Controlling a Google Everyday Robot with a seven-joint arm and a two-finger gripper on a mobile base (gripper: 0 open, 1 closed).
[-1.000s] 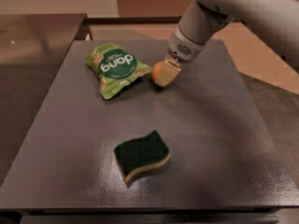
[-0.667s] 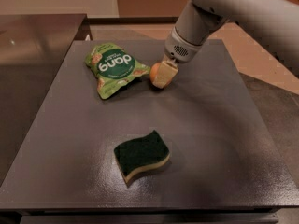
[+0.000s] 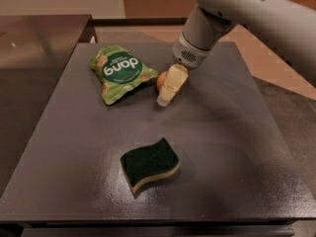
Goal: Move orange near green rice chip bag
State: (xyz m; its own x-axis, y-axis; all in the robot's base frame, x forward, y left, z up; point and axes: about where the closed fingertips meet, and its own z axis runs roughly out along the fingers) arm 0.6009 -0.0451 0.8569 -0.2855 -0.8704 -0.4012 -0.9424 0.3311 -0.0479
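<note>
On the dark surface (image 3: 237,132), left rear, I note the green rice chip bag (image 3: 120,73) lying flat and crinkled; nearer me and a little right sits a dark green sponge (image 3: 149,164) with a cream underside, well apart from the bag. Next right, the orange (image 3: 161,81) rests just beside the bag's right edge, only its left part showing past the gripper (image 3: 168,90). The gripper slants down from the white arm (image 3: 237,9) at upper right, its cream tip low at the surface and right against the orange; whether it clasps the fruit or stands free I cannot tell.
</note>
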